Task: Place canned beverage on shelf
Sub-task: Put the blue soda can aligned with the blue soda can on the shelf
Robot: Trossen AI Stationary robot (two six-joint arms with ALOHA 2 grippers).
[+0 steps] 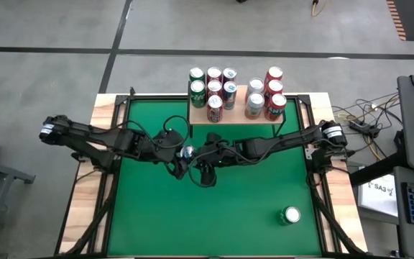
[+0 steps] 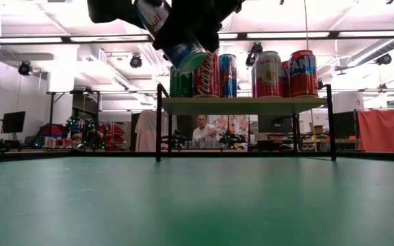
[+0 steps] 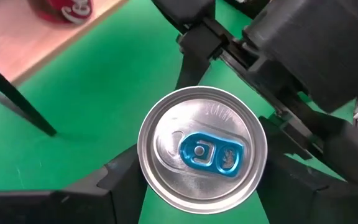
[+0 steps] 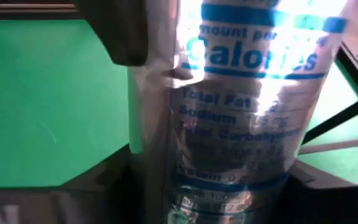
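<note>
The green worktop (image 1: 214, 216) carries the shelf (image 1: 236, 115) at its far edge, a light wooden board on thin black legs with two clusters of upright cans (image 1: 213, 90) on it; in the low view one red can (image 2: 205, 74) reads Coca-Cola in white script, and the red can at the right reads Fanta. A further can (image 1: 290, 214) stands alone near the worktop's front right corner.

Both arms reach in to the middle of the worktop, just in front of the shelf. There the canned beverage (image 3: 202, 151) is held up off the green surface, tilted, its long axis slanting so that the lower end points down toward the shelf side in the low view. Its silver top with a blue pull tab faces the left wrist camera. The left end effector (image 3: 191, 180) is part open at that end, not yet gripping it. The right end effector (image 4: 216, 180) has its fingers at either flank of the same can, whose label shows blue "Calories" and lines reading "Total Fat" and "Sodium"; whether that one clamps it cannot be told.
</note>
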